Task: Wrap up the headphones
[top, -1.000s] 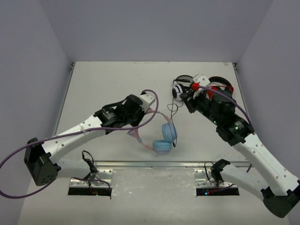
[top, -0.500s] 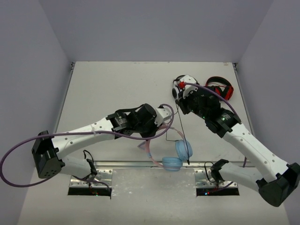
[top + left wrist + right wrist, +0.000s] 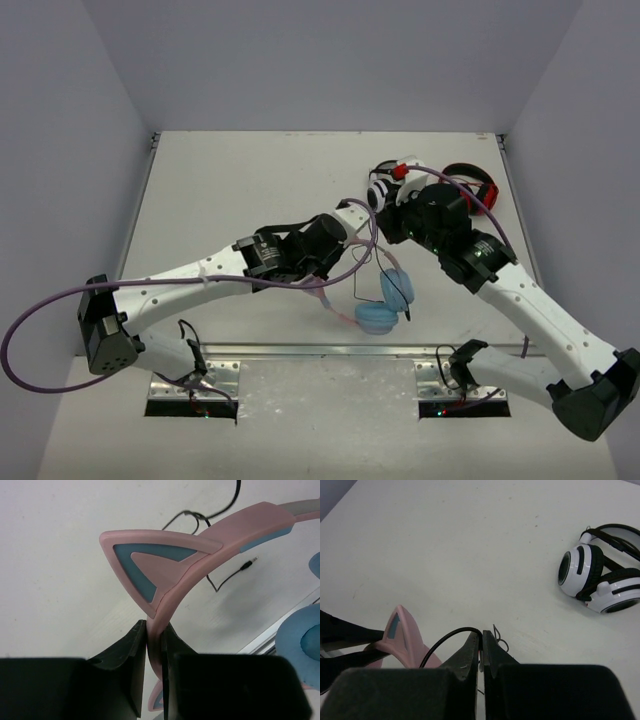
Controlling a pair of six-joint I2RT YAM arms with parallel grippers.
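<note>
Left fingers [image 3: 142, 636] clamp the smooth pink plastic band of the headphones [image 3: 378, 318]. Their round, light blue cups sit at lower centre of the top view, drawn back from the near edge of the tabletop [image 3: 240, 180] since a moment ago. Just beyond, the right fingers [image 3: 474, 649] pinch the thin black cable [image 3: 447, 635], which was taut and is now bowed, probably mid-wrap. Farthest lie the glossy white-and-black pair [image 3: 597, 582] and the red-and-black pair [image 3: 472, 184].

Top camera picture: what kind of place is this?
Probably a robot lab test booth: two robot arms fixed at a white table's edge, plain grey walls closing it in, plus pink headphones, white headphones and red headphones.
</note>
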